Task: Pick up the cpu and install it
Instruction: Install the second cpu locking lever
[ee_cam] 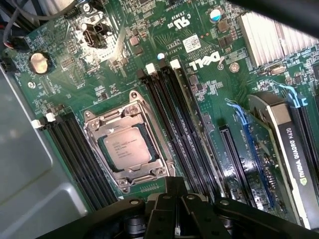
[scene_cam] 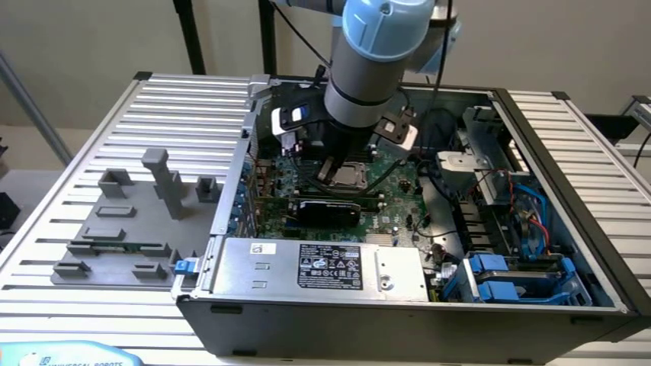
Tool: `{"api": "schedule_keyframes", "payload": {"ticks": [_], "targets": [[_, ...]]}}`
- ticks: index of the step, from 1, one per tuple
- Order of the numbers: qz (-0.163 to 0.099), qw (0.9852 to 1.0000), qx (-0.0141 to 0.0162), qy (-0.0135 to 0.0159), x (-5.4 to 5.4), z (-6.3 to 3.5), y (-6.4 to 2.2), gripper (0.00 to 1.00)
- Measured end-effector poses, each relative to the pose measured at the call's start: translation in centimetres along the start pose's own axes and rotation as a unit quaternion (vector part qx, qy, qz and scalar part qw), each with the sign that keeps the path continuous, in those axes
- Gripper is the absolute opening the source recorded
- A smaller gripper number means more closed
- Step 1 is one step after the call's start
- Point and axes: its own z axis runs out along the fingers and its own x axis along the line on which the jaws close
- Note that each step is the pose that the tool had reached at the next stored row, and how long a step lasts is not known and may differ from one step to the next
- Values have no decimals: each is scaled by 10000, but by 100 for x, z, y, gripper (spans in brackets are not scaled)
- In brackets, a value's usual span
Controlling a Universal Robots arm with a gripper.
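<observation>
— Silver-topped, the cpu (ee_cam: pixel 124 149) sits inside the socket frame (ee_cam: pixel 127 144) on the motherboard (ee_cam: pixel 164 64). Is it seated?

— I judge so. My fingers (ee_cam: pixel 177 219) are pressed together, empty, just above it. A careless brush could shift it. From the wrist I read its lid; outside, it shows beside my fingers.

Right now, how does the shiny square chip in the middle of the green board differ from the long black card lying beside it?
The chip is small, square and pale silver; the card is long, narrow and black. The chip lies flat inside a metal frame; the card stands on edge in a slot. The chip bears fine printed lines; the card carries large white lettering. Both sit on the same green board.
</observation>
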Motion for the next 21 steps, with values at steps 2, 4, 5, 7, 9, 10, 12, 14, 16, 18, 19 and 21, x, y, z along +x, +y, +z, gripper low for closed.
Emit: {"api": "schedule_keyframes", "payload": {"ticks": [2, 4, 5, 7, 9, 10, 12, 14, 16, 18, 19, 21], "targets": [[1, 10000, 3, -2, -4, 15, -17, 11], [1, 10000, 4, -1, -13, 33, -43, 11], [2, 10000, 6, -2, -20, 42, -53, 11], [4, 10000, 11, -5, -29, 60, -62, 11], [4, 10000, 16, -7, -34, 82, -61, 11], [5, 10000, 17, -7, -38, 95, -61, 11], [6, 10000, 19, -8, -45, 119, -63, 11], [6, 10000, 20, -9, -52, 142, -63, 11], [6, 10000, 20, -9, -58, 172, -61, 11], [6, 10000, 20, -8, -65, 204, -58, 11], [6, 10000, 20, -8, -69, 218, -57, 11], [6, 10000, 20, -9, -71, 236, -58, 11]]}}
